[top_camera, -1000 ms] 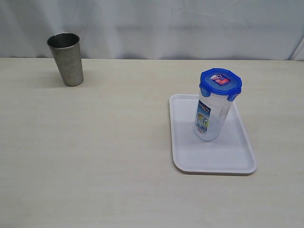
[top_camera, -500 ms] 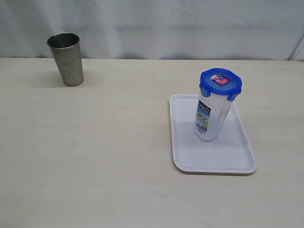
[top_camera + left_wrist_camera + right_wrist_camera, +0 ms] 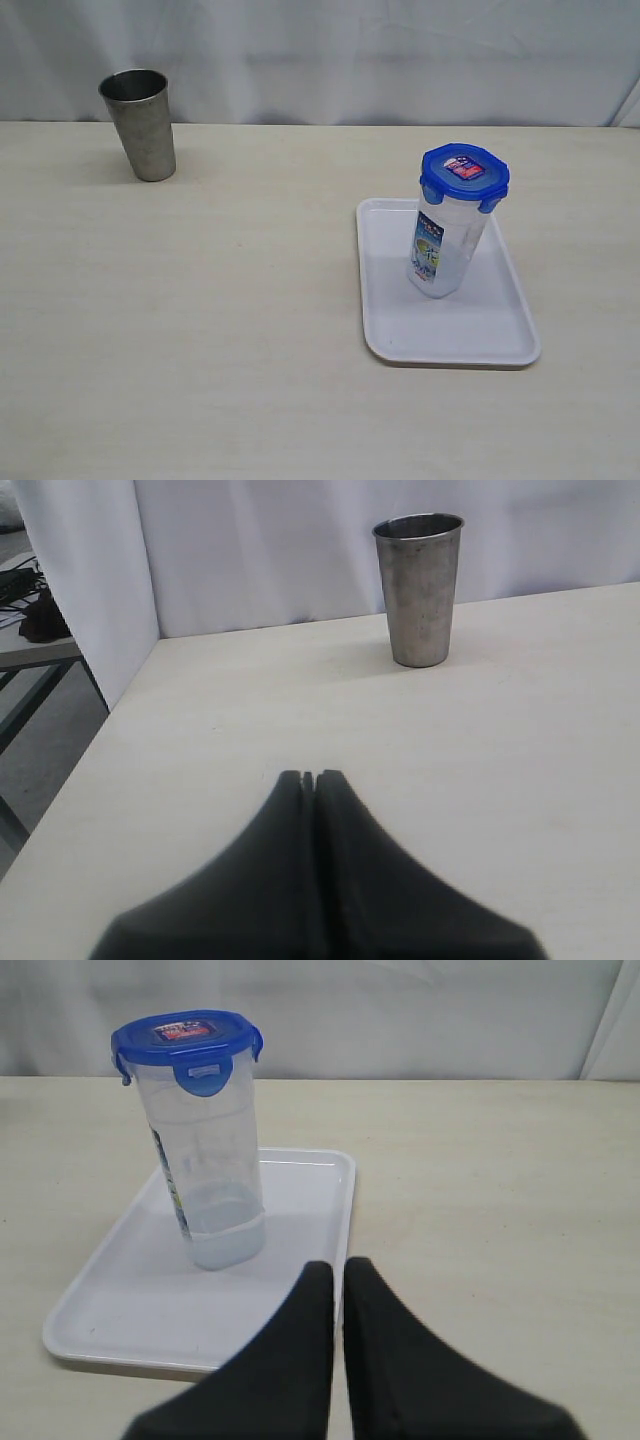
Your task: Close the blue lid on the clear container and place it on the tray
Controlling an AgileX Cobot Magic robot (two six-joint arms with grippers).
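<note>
The pale, faintly grained table (image 3: pixel 220 330) carries everything. The tray (image 3: pixel 480 335) is the landmark here: flat white plastic, rectangular with rounded corners and a low raised rim, wide enough to leave bare floor all round what stands on it.

The clear container (image 3: pixel 445 245) stands on the tray, roughly in its middle and a little toward the far rim. It is a tall, slightly tapered tumbler of translucent plastic with a printed label down one side. It looks upright and free-standing, and nothing touches it, so I judge the placing to be done.

Well apart from the tray, across the table toward the backdrop, stands a steel cup (image 3: pixel 142 125). It is dull brushed metal, tapered and open-mouthed, and seems to play no part in the task.

Neither arm shows in the exterior view, which suggests both stand clear of the tray. The right gripper (image 3: pixel 338 1263) points at the tray from near its rim, its black fingers pressed together on nothing. The left gripper (image 3: pixel 309 777), far from the tray and facing the cup, is likewise closed and empty.

The blue lid (image 3: pixel 464 172) caps the container — bright, glossy, roundish — and the flaps that show are folded down over the rim, so it looks snapped on. A small white-and-red sticker sits on its top.
</note>
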